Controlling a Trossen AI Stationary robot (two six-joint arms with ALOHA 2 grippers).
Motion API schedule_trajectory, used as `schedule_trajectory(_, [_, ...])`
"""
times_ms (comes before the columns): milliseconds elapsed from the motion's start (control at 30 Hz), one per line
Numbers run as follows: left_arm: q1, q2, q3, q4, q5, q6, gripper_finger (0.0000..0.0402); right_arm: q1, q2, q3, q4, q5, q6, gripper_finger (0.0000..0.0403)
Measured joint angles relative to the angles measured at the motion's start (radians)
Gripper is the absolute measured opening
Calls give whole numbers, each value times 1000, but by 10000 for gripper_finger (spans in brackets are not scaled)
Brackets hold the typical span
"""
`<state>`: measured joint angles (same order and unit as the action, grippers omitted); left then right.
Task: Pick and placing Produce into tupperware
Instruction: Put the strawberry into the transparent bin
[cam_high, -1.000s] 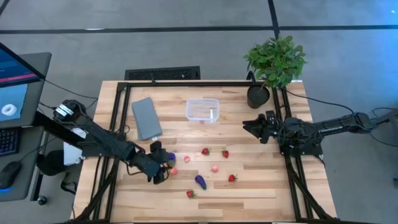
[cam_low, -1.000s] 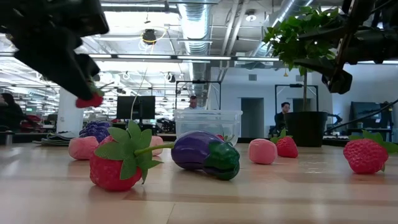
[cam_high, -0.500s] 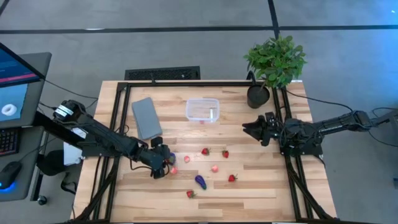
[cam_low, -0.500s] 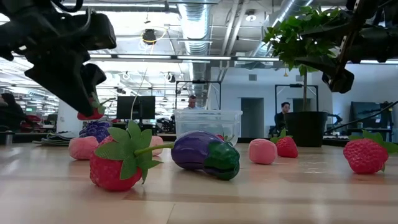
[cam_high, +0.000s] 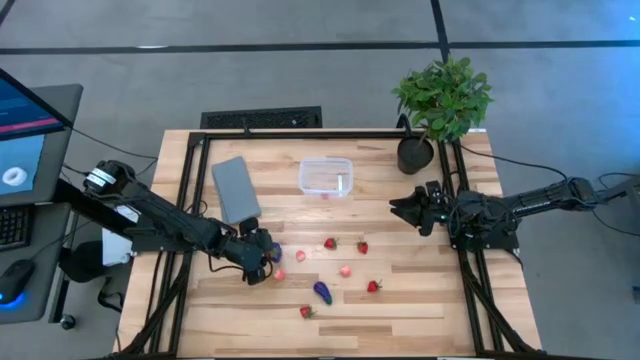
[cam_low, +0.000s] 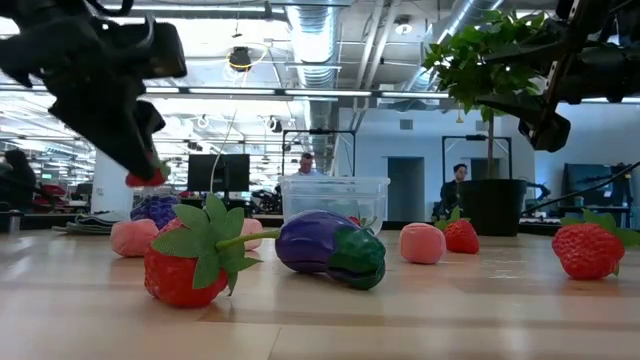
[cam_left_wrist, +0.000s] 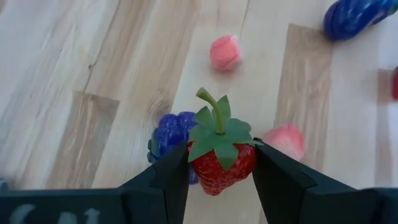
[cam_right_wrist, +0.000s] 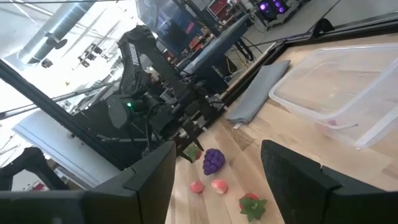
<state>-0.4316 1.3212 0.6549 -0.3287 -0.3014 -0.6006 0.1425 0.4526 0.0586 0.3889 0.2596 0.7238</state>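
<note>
Left gripper (cam_left_wrist: 219, 163) jaws clamp red strawberry w/ green top (cam_left_wrist: 221, 158), lifted off wooden worktop (cam_high: 400, 300) for carry to clear rectangular plastic tub (cam_high: 326, 177). Right gripper (cam_high: 402, 206) waits by potted plant, jaws wide.

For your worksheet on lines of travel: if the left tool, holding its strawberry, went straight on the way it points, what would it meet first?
Judging by the wrist view, the left tool, shut on a strawberry, points down at the table, so probably the purple grape cluster; depth is unclear.
</note>
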Motion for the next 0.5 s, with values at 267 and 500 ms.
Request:
schedule_trajectory(267, [8,-119,19,-49,-132,42,143,0,0,0,0,0,1,260])
schedule_trajectory(500, [122,-180,19,-7,-183,173,144,0,0,0,1,3,1,260])
